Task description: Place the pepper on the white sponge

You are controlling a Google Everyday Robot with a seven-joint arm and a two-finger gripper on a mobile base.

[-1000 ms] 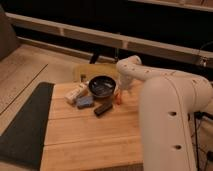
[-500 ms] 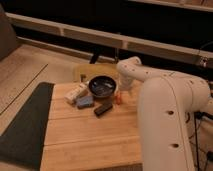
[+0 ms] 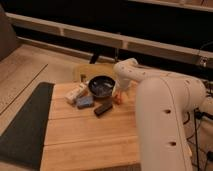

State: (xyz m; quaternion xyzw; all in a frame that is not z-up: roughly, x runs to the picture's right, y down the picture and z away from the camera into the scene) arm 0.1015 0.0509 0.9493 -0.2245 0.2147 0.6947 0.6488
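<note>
Plainly unfinished: the robot's bulky white arm (image 3: 160, 115) bends over the right side of the pale slatted wooden table (image 3: 85, 145), with its gripper (image 3: 120, 93) low at the table's far right. Whether the gripper is clenched or released cannot be told. The elongated cream-white sponge (image 3: 76, 93), the goal, lies bare on the left, and the small orange-red pepper (image 3: 118, 99) shows at the gripper's tip, well apart from it. On this showing, the carry across and the placing are both left to do.

A dark flat mat (image 3: 25, 125) borders the table's left edge. The round dark bowl (image 3: 102, 86) stands squarely between pepper and white sponge, so the way across likely runs over or around it. A small black block (image 3: 103, 108) lies near the pepper, toward the camera. A small blue sponge (image 3: 85, 102) sits just beside the white one and could be mistaken for it.
</note>
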